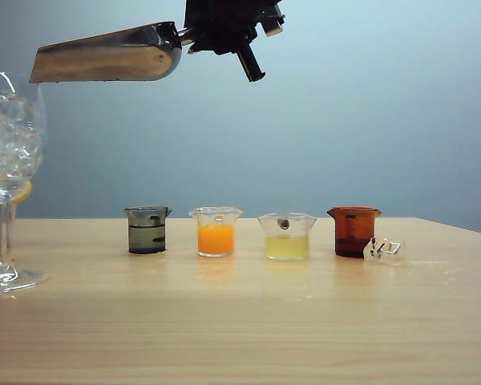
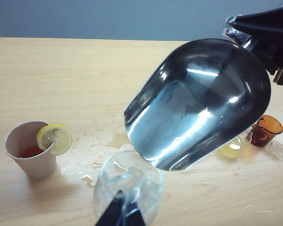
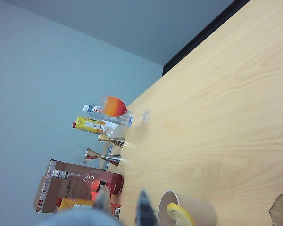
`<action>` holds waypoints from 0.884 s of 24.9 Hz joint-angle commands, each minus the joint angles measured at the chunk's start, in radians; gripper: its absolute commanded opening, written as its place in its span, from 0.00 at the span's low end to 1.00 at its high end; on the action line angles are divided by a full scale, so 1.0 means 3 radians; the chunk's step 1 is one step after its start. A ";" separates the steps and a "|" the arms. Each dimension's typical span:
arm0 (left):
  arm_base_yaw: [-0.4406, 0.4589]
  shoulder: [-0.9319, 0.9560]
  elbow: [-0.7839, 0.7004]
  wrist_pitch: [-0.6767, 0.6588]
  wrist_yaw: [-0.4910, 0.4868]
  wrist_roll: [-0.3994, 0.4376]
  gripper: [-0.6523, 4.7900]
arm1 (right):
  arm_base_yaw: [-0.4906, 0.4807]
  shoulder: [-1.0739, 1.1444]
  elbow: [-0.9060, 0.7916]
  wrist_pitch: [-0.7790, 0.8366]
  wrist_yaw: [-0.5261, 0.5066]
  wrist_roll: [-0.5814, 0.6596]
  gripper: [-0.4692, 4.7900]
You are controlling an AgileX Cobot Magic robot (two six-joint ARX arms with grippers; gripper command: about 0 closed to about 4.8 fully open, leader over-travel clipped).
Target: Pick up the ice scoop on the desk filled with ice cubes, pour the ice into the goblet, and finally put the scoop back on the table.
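While right gripper (image 1: 194,36) jaws clamp its handle, ice scoop (image 1: 108,54) tips above goblet (image 1: 10,152).

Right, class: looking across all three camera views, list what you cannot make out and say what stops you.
- Goblet: its left side, cut by the exterior view's edge.
- Right gripper: its top, cut by the exterior view's upper edge; its grip on the ice scoop handle is hidden.
- Left gripper: mostly cut off, blurred in front of the glass.
- Amber beaker: partly hidden behind the scoop.
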 commanded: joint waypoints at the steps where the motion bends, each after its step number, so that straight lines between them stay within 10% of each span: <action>1: 0.0004 -0.0010 0.0005 0.0032 0.0003 0.0001 0.11 | 0.0001 -0.0036 0.0032 0.0106 -0.0004 -0.0006 0.08; 22: 0.0004 -0.0010 0.0005 0.0033 0.0001 0.0001 0.11 | -0.0416 -0.0050 0.0031 0.0286 -0.0595 0.0367 0.08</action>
